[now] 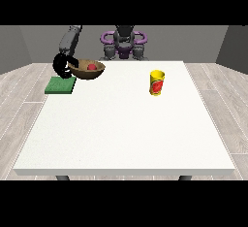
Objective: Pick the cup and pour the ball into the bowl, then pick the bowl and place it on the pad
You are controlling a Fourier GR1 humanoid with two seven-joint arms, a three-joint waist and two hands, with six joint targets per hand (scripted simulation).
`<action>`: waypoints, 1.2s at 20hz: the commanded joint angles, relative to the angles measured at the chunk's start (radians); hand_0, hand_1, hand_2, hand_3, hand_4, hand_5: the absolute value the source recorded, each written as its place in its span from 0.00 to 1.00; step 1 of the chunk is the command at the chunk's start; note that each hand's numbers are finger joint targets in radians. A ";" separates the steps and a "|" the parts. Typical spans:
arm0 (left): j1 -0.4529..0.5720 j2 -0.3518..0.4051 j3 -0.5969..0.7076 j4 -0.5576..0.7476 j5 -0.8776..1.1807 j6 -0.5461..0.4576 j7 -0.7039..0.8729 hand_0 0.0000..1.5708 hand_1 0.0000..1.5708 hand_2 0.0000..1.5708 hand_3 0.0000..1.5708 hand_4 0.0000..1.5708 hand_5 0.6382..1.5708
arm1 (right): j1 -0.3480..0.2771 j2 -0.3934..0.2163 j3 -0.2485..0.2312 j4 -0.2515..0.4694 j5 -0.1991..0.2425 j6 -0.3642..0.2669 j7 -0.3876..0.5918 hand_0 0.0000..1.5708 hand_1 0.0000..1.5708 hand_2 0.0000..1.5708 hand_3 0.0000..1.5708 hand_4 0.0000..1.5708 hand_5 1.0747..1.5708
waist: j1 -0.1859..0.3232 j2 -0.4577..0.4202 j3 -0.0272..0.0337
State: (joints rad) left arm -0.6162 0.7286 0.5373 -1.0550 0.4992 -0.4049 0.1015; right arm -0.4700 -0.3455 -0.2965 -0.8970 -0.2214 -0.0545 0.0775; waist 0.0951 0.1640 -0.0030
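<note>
Hand at the view's left [62,65] is curled round the rim of the brown bowl [87,69], holding it tilted & lifted just beside the green pad [60,85], not yet over it. Red ball [90,67] sits inside the bowl, so pouring looks done. Yellow cup [157,82] stands upright, well apart, on the white table [126,129]. Step in hand: carrying bowl to pad. Next: shift bowl over pad, level it, lower, let go. Other hand not visible.

Bowl [87,70] hides part of hand at view's left [62,66]; pad's [60,85] far edge sits behind that hand.
</note>
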 commanded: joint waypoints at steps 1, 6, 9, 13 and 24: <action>0.041 0.051 0.042 0.087 -0.005 -0.045 -0.055 0.00 0.00 0.00 0.00 0.45 0.99 | -0.037 -0.110 -0.002 -0.025 -0.001 0.059 0.090 1.00 1.00 1.00 1.00 0.62 0.98 | -0.054 0.010 0.0020; 0.005 0.053 0.038 -0.018 0.051 -0.051 -0.029 0.00 0.00 0.00 0.00 0.44 0.99 | -0.072 -0.271 -0.077 0.133 0.018 0.136 -0.056 1.00 1.00 1.00 1.00 0.63 1.00 | 0.028 0.108 0.0042; 0.034 0.059 0.043 0.000 0.008 -0.019 -0.086 0.00 0.00 0.00 0.00 0.45 0.99 | -0.112 -0.281 -0.101 0.164 -0.021 0.173 -0.040 1.00 1.00 1.00 0.87 0.63 1.00 | 0.003 0.126 0.0036; 0.049 0.092 0.071 0.075 -0.026 -0.044 -0.193 0.00 0.00 0.00 0.00 0.45 0.99 | -0.085 -0.225 -0.089 0.141 -0.016 0.171 -0.139 1.00 1.00 1.00 0.87 0.63 1.00 | -0.043 0.193 0.0029; 0.056 0.118 0.133 -0.109 0.064 0.017 -0.142 0.00 0.00 0.00 0.00 0.44 0.99 | -0.136 -0.416 -0.187 0.394 -0.011 0.280 -0.381 1.00 1.00 1.00 0.00 0.63 1.00 | -0.039 0.341 0.0048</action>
State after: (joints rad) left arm -0.5677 0.8225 0.6428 -1.1614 0.5455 -0.3912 -0.0397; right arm -0.5927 -0.7161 -0.4661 -0.5472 -0.2340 0.2006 -0.2556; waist 0.0725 0.4739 0.0027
